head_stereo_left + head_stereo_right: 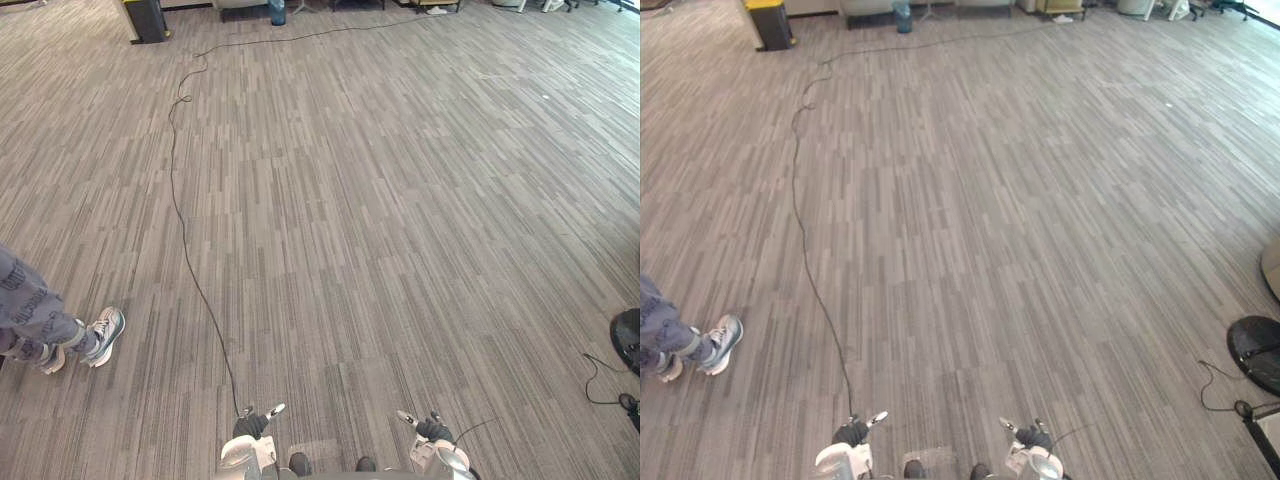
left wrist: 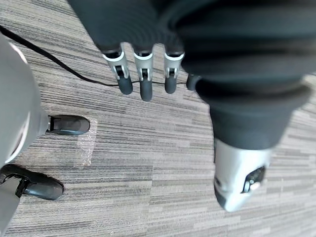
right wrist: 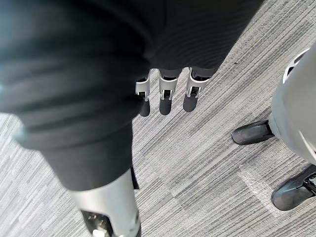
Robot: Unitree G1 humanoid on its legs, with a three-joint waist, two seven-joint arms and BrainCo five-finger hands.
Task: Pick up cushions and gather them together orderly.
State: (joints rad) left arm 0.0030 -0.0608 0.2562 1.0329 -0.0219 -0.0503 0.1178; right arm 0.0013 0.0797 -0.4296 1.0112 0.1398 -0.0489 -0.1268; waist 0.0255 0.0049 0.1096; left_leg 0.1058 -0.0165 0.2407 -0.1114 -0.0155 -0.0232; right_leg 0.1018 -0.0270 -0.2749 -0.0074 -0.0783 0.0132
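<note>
Both hands are empty. The left hand [image 2: 143, 74] hangs at 7 o'clock in the head view with its fingers [image 2: 146, 84] straight and relaxed, pointing at the carpet [image 1: 400, 200] and touching nothing. The right hand [image 3: 168, 94] hangs at 5 o'clock in the same state, fingers straight and slack. The only candidate for a cushion is a pale rounded shape [image 1: 1273, 270] cut by the frame at 3 o'clock; too little of it shows to tell what it is. In my judgement the task has not begun and the next step is to find a cushion and walk to it, and the hazards lie in that walk. A person's shoe [image 1: 103, 335] stands at 8 o'clock, near the robot's left side, so a turn or arm swing that way could strike the leg. A black round base [image 1: 1255, 352] lies at 4 o'clock, between the robot and the pale shape, and a direct approach could catch a foot on it and upset the robot's balance. The arms hang low and close to the body, so a deep reach to floor level could also tip the robot forward. A bin with a yellow top [image 1: 770, 25] stands at 11 o'clock, well apart. No writing or brand mark can be read on the shoe, the bin or the base.
</note>
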